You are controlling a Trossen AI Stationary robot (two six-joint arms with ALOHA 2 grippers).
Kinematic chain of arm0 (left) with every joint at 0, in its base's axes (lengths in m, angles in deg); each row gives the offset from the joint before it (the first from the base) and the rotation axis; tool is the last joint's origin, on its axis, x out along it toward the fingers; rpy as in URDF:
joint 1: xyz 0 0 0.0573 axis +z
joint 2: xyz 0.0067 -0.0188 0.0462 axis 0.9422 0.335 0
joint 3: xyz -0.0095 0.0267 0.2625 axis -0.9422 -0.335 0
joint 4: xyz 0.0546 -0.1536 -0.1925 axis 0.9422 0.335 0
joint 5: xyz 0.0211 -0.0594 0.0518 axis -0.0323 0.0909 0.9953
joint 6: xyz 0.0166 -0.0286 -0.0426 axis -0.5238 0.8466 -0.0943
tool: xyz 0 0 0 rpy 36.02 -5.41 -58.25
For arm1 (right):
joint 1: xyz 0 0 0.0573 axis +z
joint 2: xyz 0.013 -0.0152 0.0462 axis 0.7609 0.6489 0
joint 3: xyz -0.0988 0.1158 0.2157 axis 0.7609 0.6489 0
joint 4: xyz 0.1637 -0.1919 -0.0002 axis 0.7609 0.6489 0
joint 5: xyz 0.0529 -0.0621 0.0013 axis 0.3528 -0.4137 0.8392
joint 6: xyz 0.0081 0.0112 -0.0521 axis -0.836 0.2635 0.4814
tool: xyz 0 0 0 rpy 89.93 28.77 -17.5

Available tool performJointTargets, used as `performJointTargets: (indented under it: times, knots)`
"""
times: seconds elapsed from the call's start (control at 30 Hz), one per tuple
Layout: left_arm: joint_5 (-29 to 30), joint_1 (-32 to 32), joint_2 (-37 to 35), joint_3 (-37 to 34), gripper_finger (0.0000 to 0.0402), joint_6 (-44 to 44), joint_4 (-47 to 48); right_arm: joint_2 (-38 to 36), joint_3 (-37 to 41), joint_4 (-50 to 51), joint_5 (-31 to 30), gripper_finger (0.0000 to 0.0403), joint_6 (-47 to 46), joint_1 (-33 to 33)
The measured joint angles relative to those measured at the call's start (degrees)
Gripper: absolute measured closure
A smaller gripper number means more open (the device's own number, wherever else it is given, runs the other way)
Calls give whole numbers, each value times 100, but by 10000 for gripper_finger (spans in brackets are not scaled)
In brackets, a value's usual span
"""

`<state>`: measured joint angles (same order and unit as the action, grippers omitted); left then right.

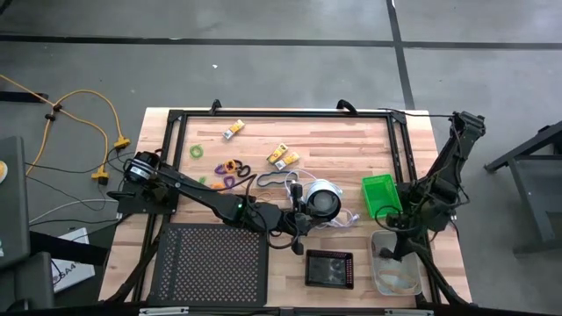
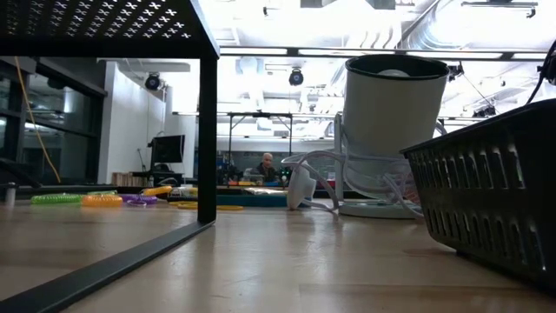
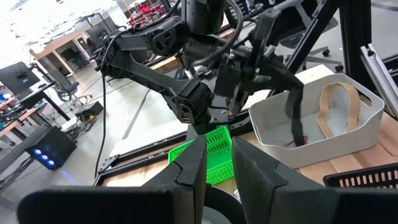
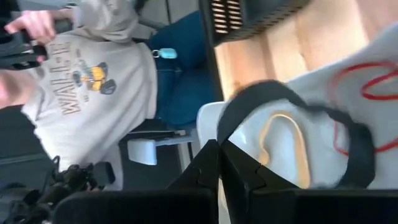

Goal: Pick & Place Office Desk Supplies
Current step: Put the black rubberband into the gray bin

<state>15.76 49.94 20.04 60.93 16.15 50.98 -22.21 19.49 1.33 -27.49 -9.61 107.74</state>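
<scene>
The right gripper (image 4: 219,163) has its fingers pinched shut on a dark loop band (image 4: 292,118), which hangs from the tips over the clear tray (image 1: 397,274) at the bench's right front corner. In the left wrist view the band (image 3: 297,118) dangles as a long narrow strip, its long axis near vertical, its lower end just inside the tray (image 3: 367,102). A tan loop (image 3: 339,109) and a thin red loop (image 4: 367,81) lie on the tray floor below it.

The left gripper (image 3: 217,171) sits near the bench's middle with its fingers a little apart, nothing seen between them; it is close over the round white-and-black object (image 1: 321,200) with its white cord.

Just beside the clear tray stands the green tray (image 1: 380,194), and a small black tray (image 1: 329,268) lies toward the front. Farther left on the bench (image 1: 351,145) lie yellow-and-white packs (image 1: 283,156), a green loop (image 1: 197,151) and a cluster of purple and orange loops (image 1: 230,168), well apart from both grippers. A person in a printed grey shirt (image 4: 87,99) sits beyond the bench edge.
</scene>
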Motion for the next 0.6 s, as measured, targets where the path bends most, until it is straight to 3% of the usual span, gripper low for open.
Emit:
performJointTargets:
  times: [0.6]
  knots:
    - [4, 0, 0, 1, 332, -2, 47, -29, 0, 289, -43, 401, -278, -7]
